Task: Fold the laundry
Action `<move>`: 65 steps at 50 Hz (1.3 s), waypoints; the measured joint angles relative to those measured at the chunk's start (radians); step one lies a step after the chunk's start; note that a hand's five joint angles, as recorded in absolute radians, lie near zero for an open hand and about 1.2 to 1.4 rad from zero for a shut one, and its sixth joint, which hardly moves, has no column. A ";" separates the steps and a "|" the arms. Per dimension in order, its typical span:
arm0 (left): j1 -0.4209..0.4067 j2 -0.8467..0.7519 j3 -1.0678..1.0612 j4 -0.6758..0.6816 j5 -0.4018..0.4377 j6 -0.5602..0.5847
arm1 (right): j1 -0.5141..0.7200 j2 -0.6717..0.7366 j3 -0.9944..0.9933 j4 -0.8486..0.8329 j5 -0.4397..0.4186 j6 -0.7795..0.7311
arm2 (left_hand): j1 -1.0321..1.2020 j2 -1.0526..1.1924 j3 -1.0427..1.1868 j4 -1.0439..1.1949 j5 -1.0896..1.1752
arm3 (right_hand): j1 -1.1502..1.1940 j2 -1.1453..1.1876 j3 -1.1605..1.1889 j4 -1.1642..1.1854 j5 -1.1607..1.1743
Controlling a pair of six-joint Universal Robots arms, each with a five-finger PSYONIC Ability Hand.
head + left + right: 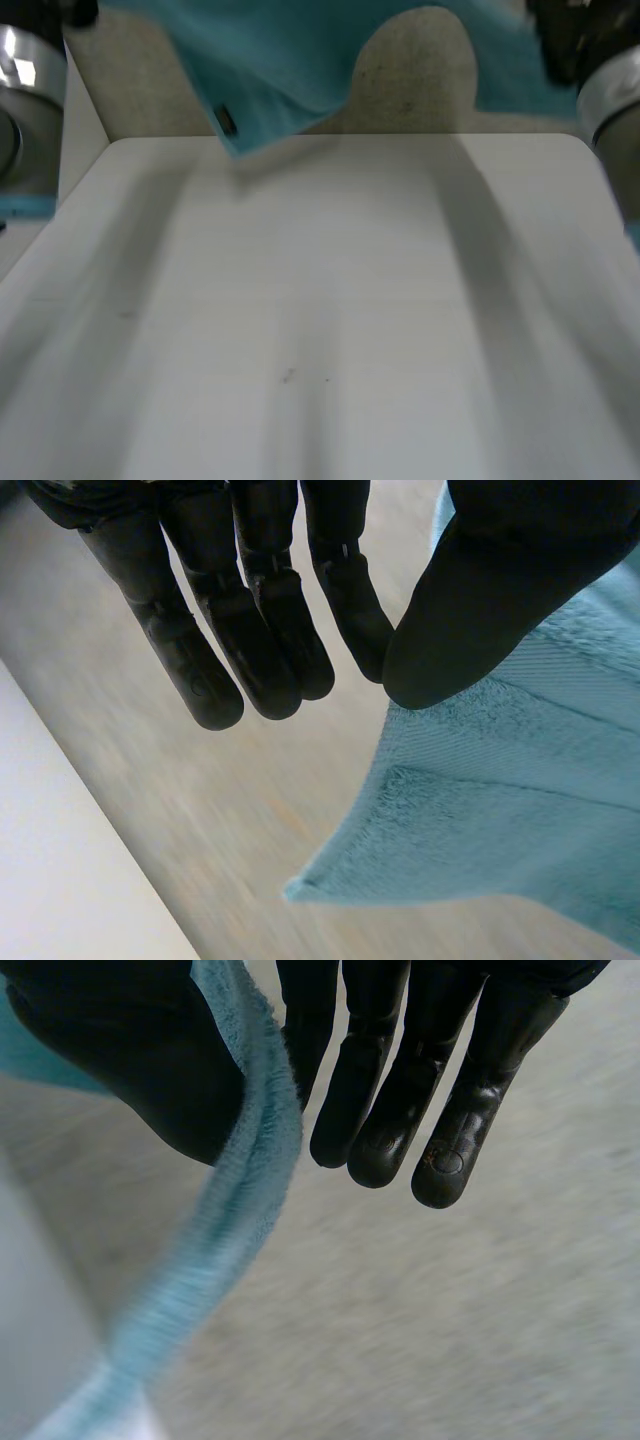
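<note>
A teal towel [280, 60] hangs in the air over the table's far edge, held up between both hands, with a small dark label [227, 120] on its lower hem. My left hand [68, 12] is at one upper corner. In the left wrist view its thumb [480, 600] presses the towel [520, 820] against the side of the straight fingers [250, 630]. My right hand [560, 40] holds the other upper end. Seen from the right wrist, the towel's edge [250, 1160] runs between the thumb [130, 1060] and the straight fingers [400, 1090].
The white table [330, 320] lies bare below the towel. Grey-brown floor [410, 80] shows beyond its far edge. My left arm [25, 110] and right arm [615, 100] stand at the two sides.
</note>
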State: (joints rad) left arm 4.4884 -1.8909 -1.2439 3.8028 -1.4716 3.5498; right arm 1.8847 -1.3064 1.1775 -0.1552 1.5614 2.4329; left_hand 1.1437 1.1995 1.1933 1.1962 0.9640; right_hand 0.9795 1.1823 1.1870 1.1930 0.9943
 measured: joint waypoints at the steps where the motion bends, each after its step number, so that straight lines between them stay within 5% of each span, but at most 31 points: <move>1: 0.012 0.003 -0.074 -0.003 0.004 -0.004 | -0.001 -0.001 0.066 0.002 -0.010 0.000 | 0.000 0.000 0.000 0.000 0.000 | 0.000 0.000 0.000 0.000 0.000; 18: 0.030 -0.085 -0.610 0.024 0.117 0.011 | -0.006 0.194 0.404 -0.033 -0.031 0.128 | 0.000 0.001 0.000 0.000 0.000 | 0.000 0.000 0.000 0.000 0.000; 25: 0.029 -0.089 -0.651 -0.016 0.123 0.036 | -0.044 0.187 0.457 -0.029 -0.039 0.176 | 0.000 0.001 0.000 0.000 0.000 | 0.000 0.000 0.000 0.000 0.000; 33: 0.042 -0.083 -0.648 -0.045 0.125 0.061 | -0.174 0.160 0.511 -0.021 -0.109 0.285 | 0.000 0.001 0.000 0.000 0.000 | -0.321 -0.430 -0.434 -0.440 -0.407; 44: 0.050 -0.089 -0.638 -0.040 0.124 0.062 | -0.320 0.163 0.530 0.030 -0.193 0.408 | 0.000 0.001 0.000 0.000 0.000 | -0.326 -0.434 -0.441 -0.455 -0.426; 49: 0.051 -0.103 -0.628 -0.036 0.125 0.061 | -0.339 0.164 0.541 0.038 -0.195 0.413 | 0.000 0.001 0.000 0.000 0.000 | -0.320 -0.424 -0.431 -0.441 -0.413; 55: 0.059 -0.147 -0.601 -0.032 0.125 0.061 | -0.349 0.159 0.566 0.035 -0.198 0.432 | 0.000 0.001 0.000 0.000 0.000 | -0.002 -0.021 -0.026 -0.027 -0.043; 59: 0.066 -0.172 -0.584 -0.033 0.126 0.061 | -0.348 0.151 0.571 0.027 -0.200 0.437 | 0.000 -0.004 -0.002 -0.003 0.000 | -0.002 -0.002 -0.004 0.000 -0.023; 61: 0.071 -0.185 -0.574 -0.034 0.128 0.060 | -0.348 0.140 0.572 0.021 -0.201 0.437 | -0.020 -0.044 -0.033 -0.036 -0.014 | -0.002 -0.002 -0.004 0.000 -0.021; 65: 0.094 -0.203 -0.558 -0.043 0.146 0.059 | -0.347 0.107 0.574 0.008 -0.201 0.432 | -0.549 -0.560 -0.549 -0.560 -0.504 | -0.002 -0.002 -0.004 0.000 -0.019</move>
State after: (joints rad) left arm 4.5829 -2.0939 -1.8022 3.7595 -1.3258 3.6086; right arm 1.5377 -1.1990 1.7514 -0.1476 1.3605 2.8644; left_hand 0.5947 0.6390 0.6445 0.6365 0.4604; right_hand 0.9777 1.1804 1.1827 1.1929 0.9748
